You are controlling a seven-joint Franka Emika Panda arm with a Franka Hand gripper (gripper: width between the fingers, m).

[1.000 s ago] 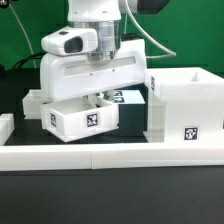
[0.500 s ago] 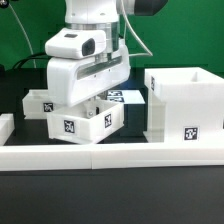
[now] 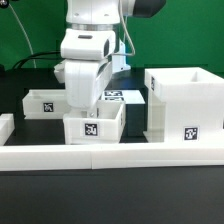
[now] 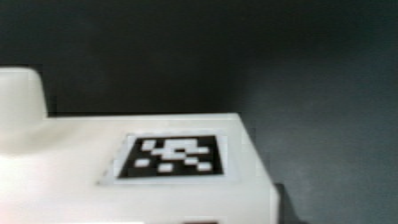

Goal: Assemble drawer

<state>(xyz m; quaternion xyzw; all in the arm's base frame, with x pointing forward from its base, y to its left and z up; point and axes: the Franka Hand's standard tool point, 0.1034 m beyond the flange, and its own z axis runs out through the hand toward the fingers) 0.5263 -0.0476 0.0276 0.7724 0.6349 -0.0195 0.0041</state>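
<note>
Hand (image 3: pixel 90 106): lowered into the small tray; fingertips hidden by its wall, so the grip could not be told.
Small tray (image 3: pixel 93 128): upright, just behind the border wall (image 3: pixel 150 153) along the desk's (image 3: pixel 110 195) camera-side edge.
Housing (image 3: pixel 185 100): open-topped, toward that edge's corner on the exterior view's right.
Second tray (image 3: pixel 44 102): toward the opposite edge.

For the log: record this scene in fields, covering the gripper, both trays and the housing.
housing: upright, at the exterior view's right, apart from both trays
near tray: level, toward the exterior view's left of the housing, tag facing the camera
far tray: further back and left, untouched
gripper: down over the near tray, apparently shut on its wall
</note>
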